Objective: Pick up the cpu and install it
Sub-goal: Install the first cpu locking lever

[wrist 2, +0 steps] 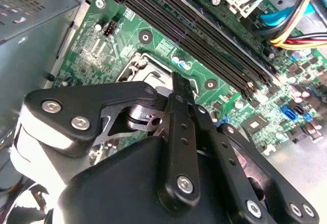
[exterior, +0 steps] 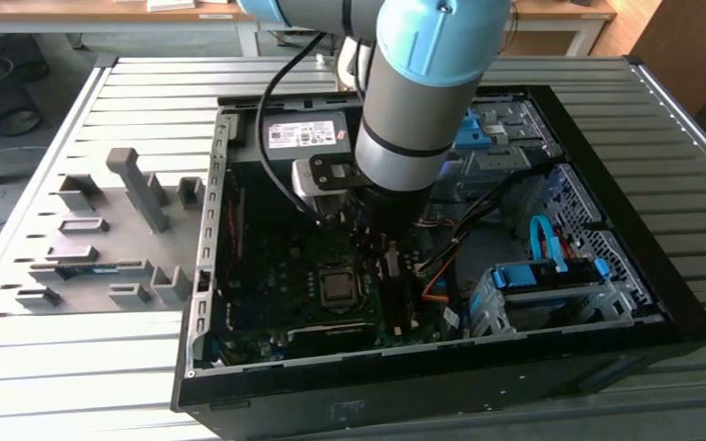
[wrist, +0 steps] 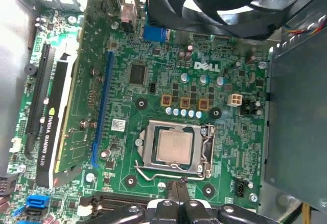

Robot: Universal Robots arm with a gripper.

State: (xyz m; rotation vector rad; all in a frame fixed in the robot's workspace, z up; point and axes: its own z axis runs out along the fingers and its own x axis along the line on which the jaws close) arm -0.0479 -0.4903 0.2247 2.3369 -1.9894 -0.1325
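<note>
While the arm [exterior: 408,101] reaches down into the open computer case [exterior: 623,367] on the slatted worktop [exterior: 34,367], the grey fixture blocks [exterior: 120,234] stand outside the case at the exterior view's left, at about nine o'clock from the arm. Moving rightward, the green motherboard [wrist: 153,50] fills the case floor, with the labelled power-supply box [exterior: 304,133] at roughly eleven o'clock from the socket. The cpu [wrist: 174,147], a dull silver square, lies flat inside the socket frame [wrist: 145,147] in the first wrist view, its retention lever [wrist: 153,174] appearing latched at six o'clock. The pincer [wrist: 180,189] hangs just off the socket's six o'clock edge with its fingers [wrist 2: 176,93] closed together on nothing, apart from the chip. Further right run the memory slots [wrist 2: 214,40] and loose cables [wrist 2: 301,27].

Risk, as a judgement: a descent with fingers together could strike the lever or frame, or press the chip askew and harm the socket contacts; the cables nearby could also snag the wrist.
</note>
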